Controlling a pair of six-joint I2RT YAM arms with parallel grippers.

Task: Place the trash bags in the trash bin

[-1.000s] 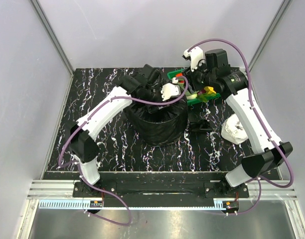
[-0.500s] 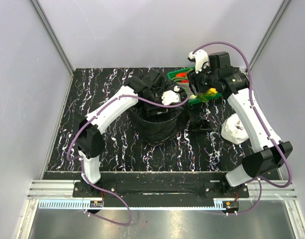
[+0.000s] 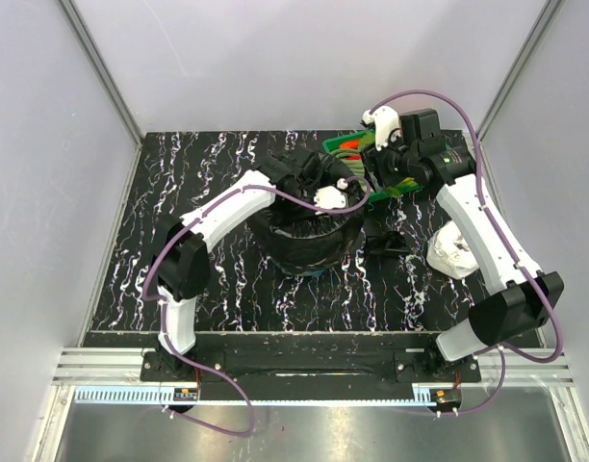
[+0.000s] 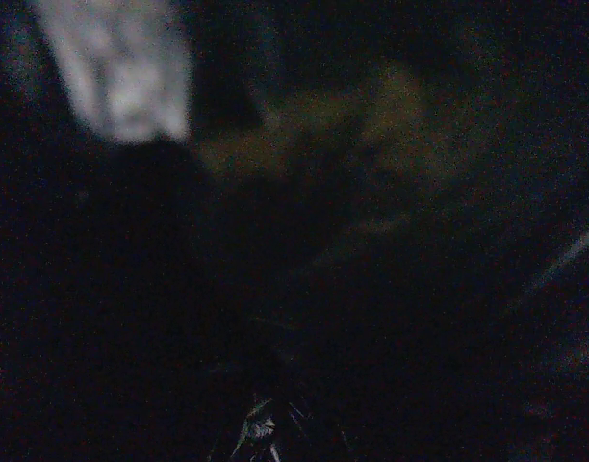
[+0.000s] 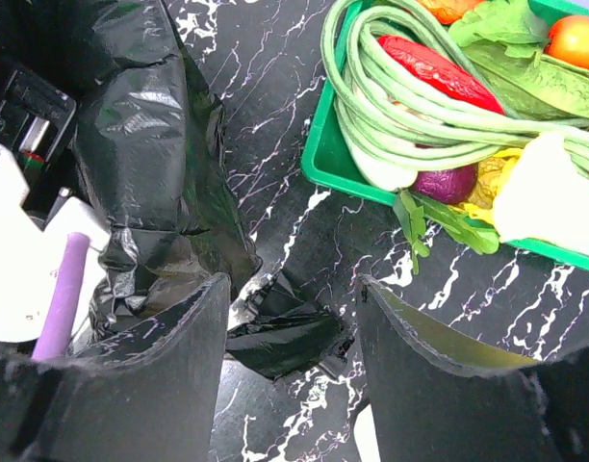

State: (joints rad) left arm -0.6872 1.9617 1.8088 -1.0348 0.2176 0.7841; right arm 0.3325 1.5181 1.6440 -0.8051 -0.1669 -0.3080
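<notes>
Two claws to log. Your left claw is sunk in the mouth of the glossy black film trash bag draped over the round teal plastic bin. Its wrist view is dark, so you cannot tell its jaws. Your right claw hangs just right of the bin with its jaws apart and empty, above a second crumpled black film bag.

Mostly dark: blurred pale patch upper left, crinkled trash bags glinting below.
</notes>
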